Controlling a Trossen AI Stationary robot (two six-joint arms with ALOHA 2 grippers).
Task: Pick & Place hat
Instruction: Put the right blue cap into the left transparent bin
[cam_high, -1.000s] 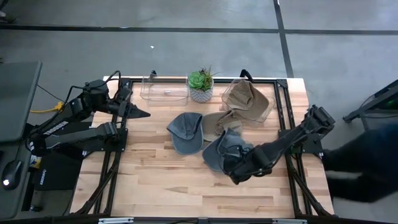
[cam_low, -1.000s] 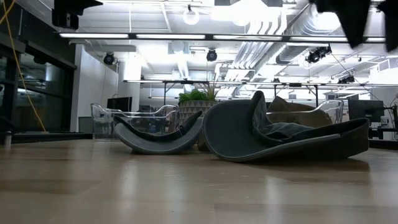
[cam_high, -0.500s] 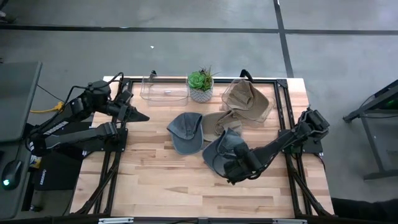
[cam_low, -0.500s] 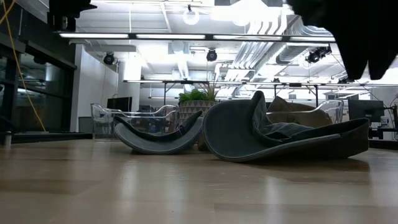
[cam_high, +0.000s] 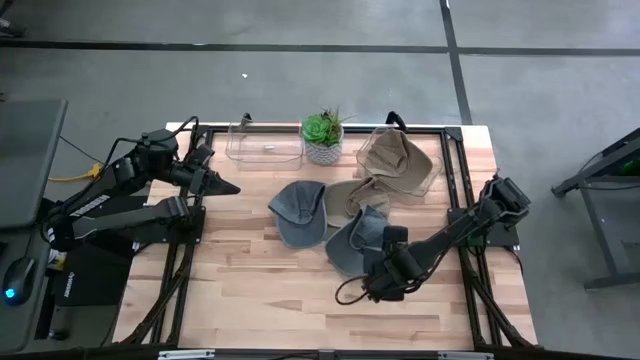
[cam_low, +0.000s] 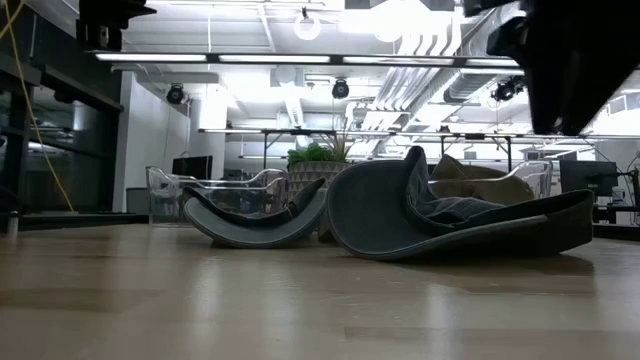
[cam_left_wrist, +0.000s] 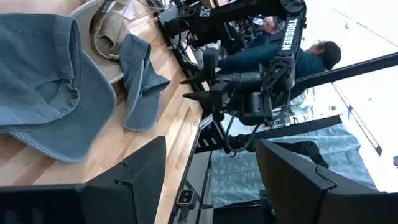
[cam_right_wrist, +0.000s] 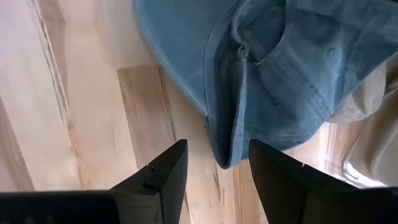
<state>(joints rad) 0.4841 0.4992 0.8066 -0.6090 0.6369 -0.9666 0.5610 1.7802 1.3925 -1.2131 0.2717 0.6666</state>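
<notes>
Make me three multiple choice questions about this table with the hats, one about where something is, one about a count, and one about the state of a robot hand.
1. Where is the potted plant?
A. Between the clear bin and the tan hat's bin
B. At the table's front edge
C. Under the left hand

2. How many blue hats lie on the table?
A. One
B. Two
C. Four

3. What is the right hand doing?
A. Gripping the plant
B. Shut on a tan hat
C. Open, over the near blue hat and not gripping it

Answers:
1 A, the plant sits between the two bins at the back edge.
2 B, the high view shows two blue hats.
3 C, the right wrist view shows spread fingers with the hat's edge between them.
</notes>
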